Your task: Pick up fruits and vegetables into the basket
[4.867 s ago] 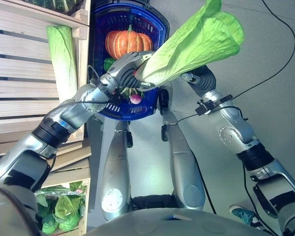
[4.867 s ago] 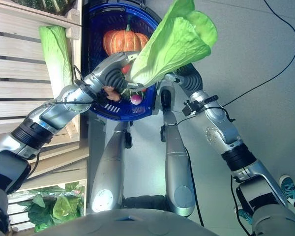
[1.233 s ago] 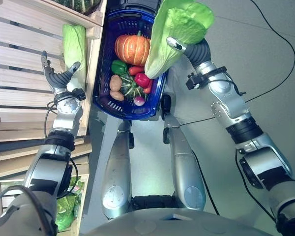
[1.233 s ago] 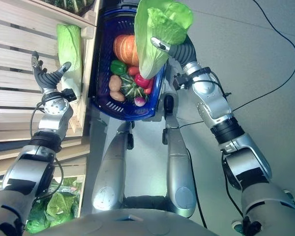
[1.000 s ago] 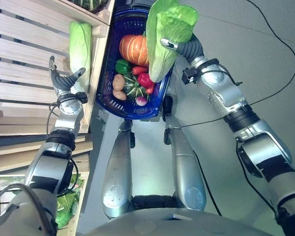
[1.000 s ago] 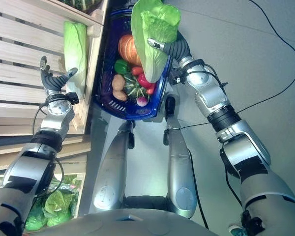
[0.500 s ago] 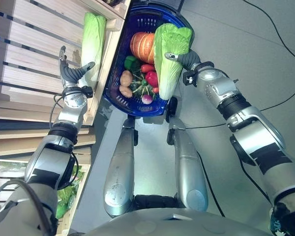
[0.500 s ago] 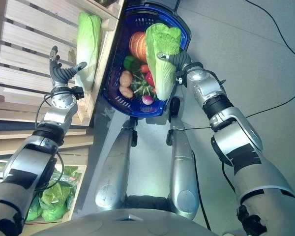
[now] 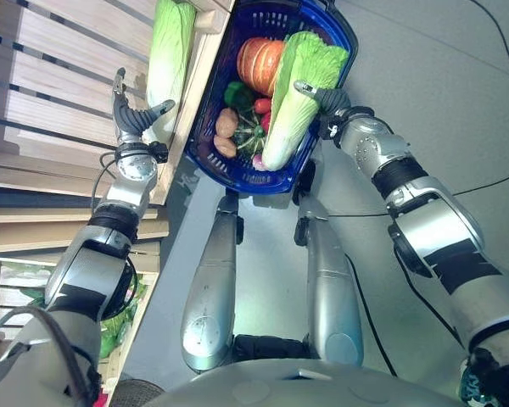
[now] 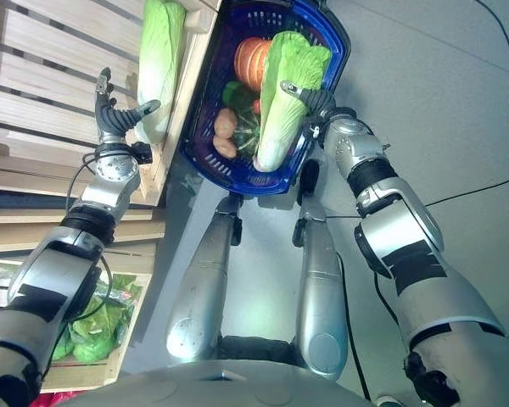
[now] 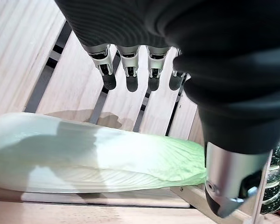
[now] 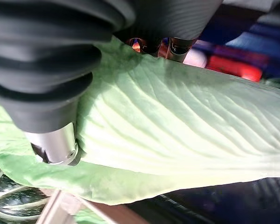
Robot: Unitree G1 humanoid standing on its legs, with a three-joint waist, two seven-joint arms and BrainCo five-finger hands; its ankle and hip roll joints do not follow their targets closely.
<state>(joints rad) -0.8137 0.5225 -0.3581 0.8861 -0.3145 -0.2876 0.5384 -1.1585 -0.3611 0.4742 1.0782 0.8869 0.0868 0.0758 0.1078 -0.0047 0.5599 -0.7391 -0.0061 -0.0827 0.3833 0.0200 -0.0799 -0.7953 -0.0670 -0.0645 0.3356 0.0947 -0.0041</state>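
At upper centre the right hand [image 9: 322,96] curled its fingers round a cabbage [image 9: 295,93] over the basket [image 9: 210,102], leafy, soft, bulky, best gripped mid-body, while the left hand [image 9: 134,121] hung spread.

Cabbage [image 9: 293,97] in basket [image 9: 339,34], right of pumpkin [image 9: 259,59]; second cabbage [image 9: 170,51] on crate [image 9: 59,93], left.
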